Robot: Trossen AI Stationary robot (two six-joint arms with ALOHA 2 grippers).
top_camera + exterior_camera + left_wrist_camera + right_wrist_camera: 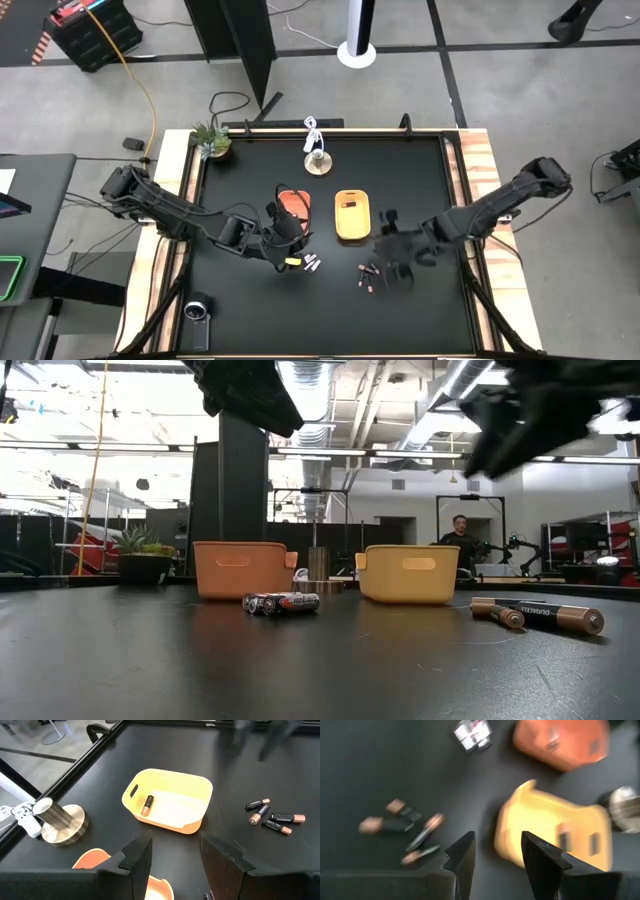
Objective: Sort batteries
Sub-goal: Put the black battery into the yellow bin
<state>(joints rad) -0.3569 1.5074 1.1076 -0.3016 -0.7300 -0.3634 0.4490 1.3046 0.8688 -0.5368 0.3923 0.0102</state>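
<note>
Three silvery-white batteries [312, 264] [280, 602] lie on the black table near the orange tray [293, 204]. Several dark batteries with copper ends [368, 276] [272, 817] [402, 827] lie on their sides nearer the right side. One more dark battery [147, 805] lies inside the yellow tray [352, 215] [170, 805]. My left gripper [288, 235] [172, 845] hovers open and empty over the near end of the orange tray [92, 857]. My right gripper [395, 255] [497, 842] hangs open and empty above the table, between the yellow tray [550, 835] and the dark batteries.
A metal base with a metal cylinder [318, 160] [57, 820] stands beyond the trays. A small potted plant [212, 140] sits at the far left corner. A round black object [197, 312] lies at the near left edge. A person [460, 540] stands in the room behind.
</note>
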